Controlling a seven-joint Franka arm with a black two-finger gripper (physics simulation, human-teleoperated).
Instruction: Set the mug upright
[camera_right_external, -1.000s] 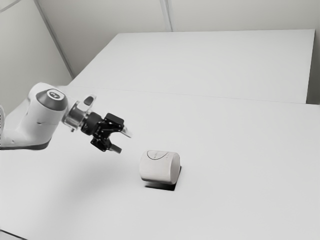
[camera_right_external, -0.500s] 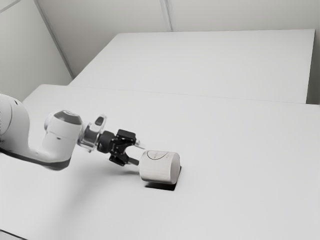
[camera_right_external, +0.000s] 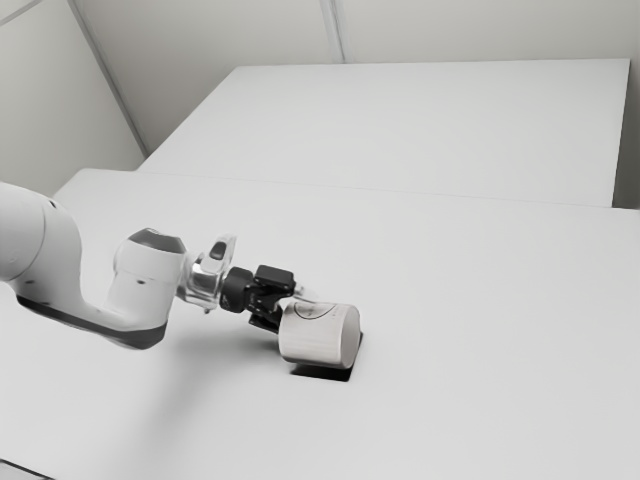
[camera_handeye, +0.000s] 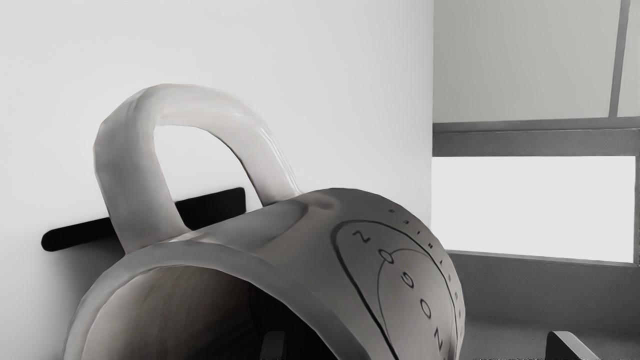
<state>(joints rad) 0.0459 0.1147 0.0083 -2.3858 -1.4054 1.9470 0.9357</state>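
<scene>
Mug is on its side on the table, not upright, w/ its open mouth facing my gripper. Fingers are spread, nothing pinched btwn them: in the wrist view one fingertip overlaps the mouth, the other is out past the printed outer wall. Can't tell if either touches. Handle sticks out from the mug's side, nr a dark strip, ID unclear.

The white table is lit softly, and behind it there is another white surface. The walls are pale grey, and one bright rectangle has a grey frame
</scene>
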